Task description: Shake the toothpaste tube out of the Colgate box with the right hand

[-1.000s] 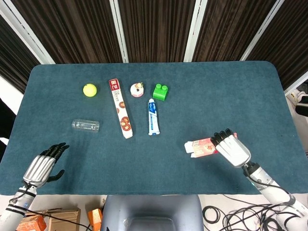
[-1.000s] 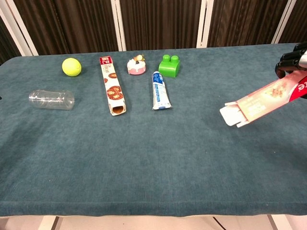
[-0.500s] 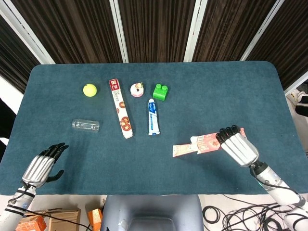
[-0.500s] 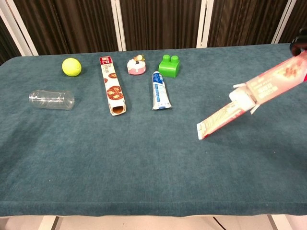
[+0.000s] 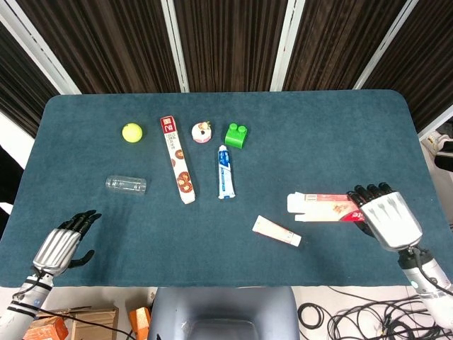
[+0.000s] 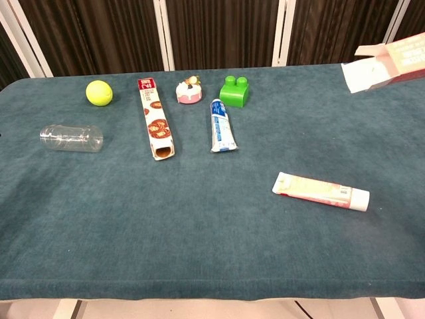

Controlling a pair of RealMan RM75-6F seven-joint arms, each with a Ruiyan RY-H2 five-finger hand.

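While gripping the Colgate box (image 5: 322, 206) at its right end, right hand (image 5: 386, 216) seen back-up in the lower right of the head view, dark fingers (image 5: 368, 191) curled over the box, forearm trailing off toward the bottom right corner. Box held roughly level above the desk (image 5: 318, 134), open flaps pointing left; in the chest view only the open end shows, at the upper right edge (image 6: 382, 63), with the hand itself out of that frame.

Below and left of the box, toothpaste tube (image 5: 277, 231) lying flat on the desk, clear of the box and apart from the hand; in the chest view (image 6: 321, 191), lower right of centre, white cap toward the right.

Half a second ago, tube still sliding out of the tilted box mouth; now fully out and resting, with the box raised and levelled and the hand shifted further right.

At lower left of the head view, left hand (image 5: 62, 243) holding nothing, fingers loosely curved and apart, unchanged from before.

Across the upper left half of the head view: yellow ball (image 5: 132, 132), clear bottle (image 5: 126, 185) on its side, long red-and-white box (image 5: 177, 159), small pink cake toy (image 5: 202, 132), green brick (image 5: 236, 135), and a blue-and-white tube (image 5: 225, 173).
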